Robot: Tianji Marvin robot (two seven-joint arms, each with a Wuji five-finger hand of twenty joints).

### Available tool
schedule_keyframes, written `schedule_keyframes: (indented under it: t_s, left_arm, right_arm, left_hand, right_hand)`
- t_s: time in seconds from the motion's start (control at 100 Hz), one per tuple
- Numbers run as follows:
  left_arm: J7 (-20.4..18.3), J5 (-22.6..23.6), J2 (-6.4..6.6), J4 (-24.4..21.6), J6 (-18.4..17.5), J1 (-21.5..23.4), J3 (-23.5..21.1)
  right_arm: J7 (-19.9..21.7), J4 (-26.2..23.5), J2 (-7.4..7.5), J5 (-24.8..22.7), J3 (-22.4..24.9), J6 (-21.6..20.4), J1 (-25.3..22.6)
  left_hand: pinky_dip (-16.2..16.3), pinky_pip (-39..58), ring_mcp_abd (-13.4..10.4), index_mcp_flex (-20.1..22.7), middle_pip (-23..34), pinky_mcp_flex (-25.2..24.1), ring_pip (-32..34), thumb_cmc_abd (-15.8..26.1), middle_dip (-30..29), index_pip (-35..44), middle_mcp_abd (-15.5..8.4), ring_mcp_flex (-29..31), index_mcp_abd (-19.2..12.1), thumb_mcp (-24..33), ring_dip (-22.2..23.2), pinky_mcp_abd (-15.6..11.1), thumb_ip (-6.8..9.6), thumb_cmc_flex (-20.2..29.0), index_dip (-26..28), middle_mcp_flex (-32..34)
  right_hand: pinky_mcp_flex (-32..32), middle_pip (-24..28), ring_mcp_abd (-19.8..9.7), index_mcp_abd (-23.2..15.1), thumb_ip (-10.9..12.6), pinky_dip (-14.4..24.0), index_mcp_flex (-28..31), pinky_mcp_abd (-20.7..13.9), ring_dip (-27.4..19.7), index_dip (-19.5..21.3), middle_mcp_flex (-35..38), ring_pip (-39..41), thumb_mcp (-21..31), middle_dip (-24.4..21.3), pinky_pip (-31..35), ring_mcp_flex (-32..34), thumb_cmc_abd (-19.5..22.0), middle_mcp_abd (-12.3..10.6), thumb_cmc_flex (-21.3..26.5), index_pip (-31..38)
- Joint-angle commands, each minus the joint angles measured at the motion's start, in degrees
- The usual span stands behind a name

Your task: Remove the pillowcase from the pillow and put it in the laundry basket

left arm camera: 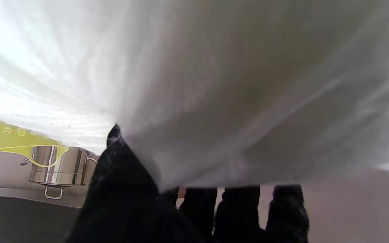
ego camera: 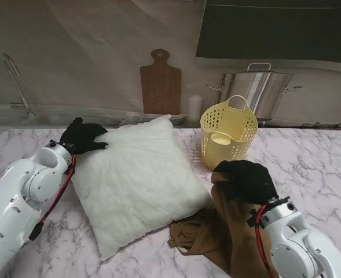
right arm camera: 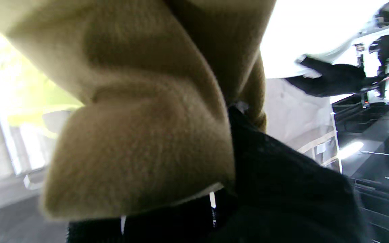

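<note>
The bare white pillow (ego camera: 135,179) lies on the marble table, its far left corner against my open black-gloved left hand (ego camera: 82,136). In the left wrist view the pillow (left arm camera: 214,84) fills the frame, with my left hand (left arm camera: 154,202) open at its edge. The brown pillowcase (ego camera: 216,231) is off the pillow and hangs bunched from my right hand (ego camera: 246,180), which is shut on its top; its lower part trails on the table near me. The right wrist view shows the pillowcase (right arm camera: 140,135) gripped in my right hand (right arm camera: 282,189). The yellow laundry basket (ego camera: 228,130) stands just beyond my right hand.
A steel pot (ego camera: 261,90), a wooden cutting board (ego camera: 160,84) and a white cylinder (ego camera: 195,108) stand on the ledge behind the table. Marble table top (ego camera: 315,168) shows to the right of the basket.
</note>
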Motion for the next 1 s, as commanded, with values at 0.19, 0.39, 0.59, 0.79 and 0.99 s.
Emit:
schedule_keyframes:
  t_s: [0.19, 0.39, 0.59, 0.79, 0.99]
  left_arm:
    - [-0.7, -2.6, -0.79, -2.5, 1.8, 0.8, 0.7]
    - [1.1, -3.1, -1.07, -3.3, 1.1, 1.6, 1.2]
    - [2.3, -4.2, -1.34, -4.3, 0.2, 2.7, 2.4]
    - [2.8, -3.5, -1.38, -4.6, 1.3, 3.3, 5.1]
    - [4.5, -4.6, -1.73, -3.8, 2.7, 3.9, 6.8]
  right_arm:
    - [10.4, 2.2, 1.21, -1.1, -5.6, 1.1, 1.5]
    - [16.8, 0.9, 2.31, -4.0, -5.4, 1.7, -1.9]
    - [22.8, -3.1, 2.83, -5.7, -0.7, 1.2, -7.3]
    - [19.5, -5.9, 2.16, -11.6, 2.5, 4.6, -11.1]
    - [13.7, -5.3, 1.71, -22.5, 0.9, 12.6, -11.3]
  left_hand:
    - [-4.1, 32.5, 4.1, -16.5, -6.0, -6.6, -5.2, 9.2, -6.1, -16.6, 3.3, -10.9, 0.3, 0.9, -6.2, 5.3, 1.3, -11.2, -12.2, -17.2]
    - [-4.6, 29.9, 3.5, -14.5, -5.2, -7.2, -5.5, 9.2, -6.2, -15.7, 3.3, -11.7, 0.4, 0.9, -7.3, 6.1, 1.21, -11.4, -12.6, -15.3]
    - [-3.9, 30.4, 2.8, -11.0, -4.1, -6.2, -4.9, 9.3, -5.4, -14.1, 3.0, -10.5, 0.5, 1.2, -7.2, 5.4, 1.33, -9.4, -12.2, -11.4]
    - [-3.6, 30.1, 2.5, -9.1, -3.8, -6.9, -4.9, 9.6, -4.9, -13.3, 2.7, -10.2, 0.2, 1.0, -7.1, 5.3, 1.3, -9.0, -11.8, -9.6]
    - [-3.6, 29.7, 2.6, -9.0, -3.9, -7.1, -4.9, 9.8, -4.7, -13.4, 2.8, -10.2, 0.5, 0.9, -7.0, 5.7, 1.29, -8.9, -11.7, -9.6]
  right_hand:
    - [-7.4, -12.8, 6.9, 5.1, 6.2, -1.8, -7.4, 7.2, -6.8, -3.9, -2.8, -20.1, -13.0, -19.6, -8.1, -9.2, 11.8, 2.5, -5.9, -18.4]
    - [-20.0, -20.8, 10.4, 5.5, 8.2, -0.8, -11.5, 8.1, -13.3, -1.0, -7.0, -29.8, -25.6, -24.5, -13.0, -19.5, 13.5, 4.3, -23.8, -27.7]
    - [-29.2, -15.4, 8.8, -11.6, 9.2, 3.8, 0.4, 6.1, -11.8, 2.7, -10.4, -30.6, -42.3, -13.6, -16.1, -29.3, 25.1, 0.0, -24.0, -18.9]
    - [-38.5, -23.0, 9.9, -15.0, 9.5, 2.7, 8.1, 5.5, -17.4, 1.9, -25.1, -37.1, -52.3, -17.5, -23.8, -42.9, 30.2, -0.4, -20.6, -14.2]
    - [-38.5, -27.8, 15.7, 4.8, 11.2, -7.1, -24.1, 12.5, -23.7, -5.6, -31.5, -41.4, -50.6, -24.0, -31.5, -44.8, 25.0, 6.0, -22.7, -37.3]
